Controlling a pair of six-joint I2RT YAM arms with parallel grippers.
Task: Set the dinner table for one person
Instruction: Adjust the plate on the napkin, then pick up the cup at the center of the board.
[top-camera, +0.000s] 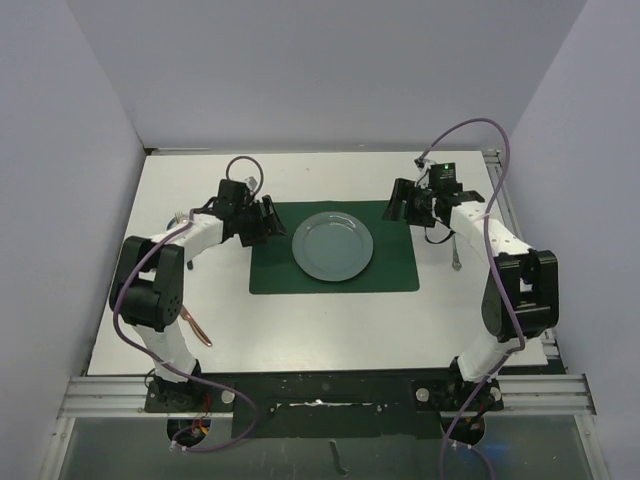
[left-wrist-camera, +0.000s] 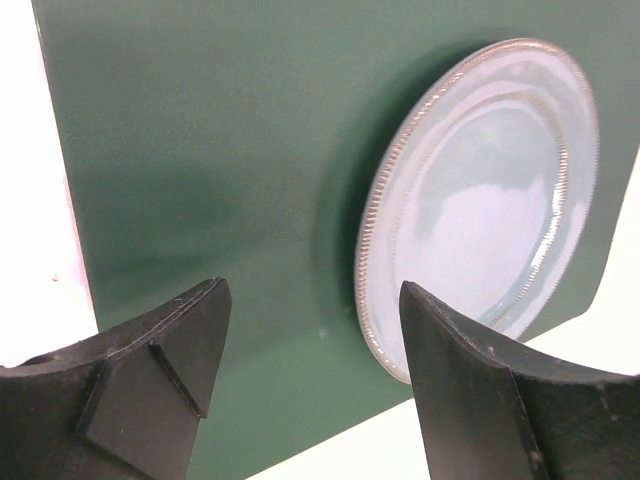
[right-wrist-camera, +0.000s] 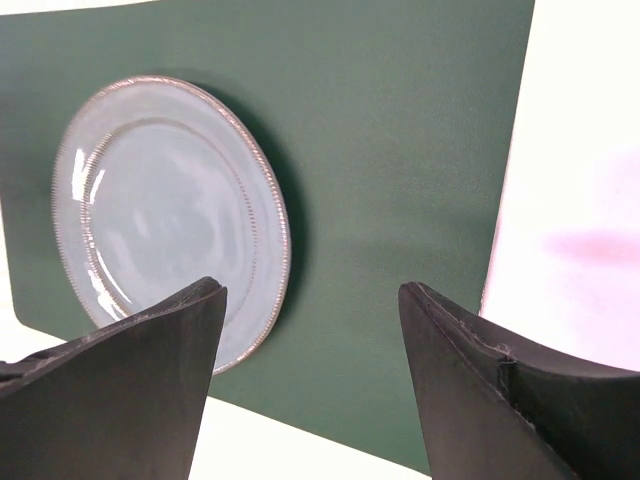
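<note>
The white dinner table carries a dark green placemat in its middle, with a pale blue-grey plate lying flat on it. My left gripper hovers over the mat's left edge, open and empty. In the left wrist view the gripper frames bare placemat, and the plate lies just past its right finger. My right gripper hangs over the mat's far right corner, also open and empty. The right wrist view has the gripper above the placemat, the plate to its left.
A silver utensil lies on the table right of the mat, partly under the right arm. A copper-coloured utensil lies beside the left arm's base, and another small utensil end shows at the far left. Walls enclose three sides.
</note>
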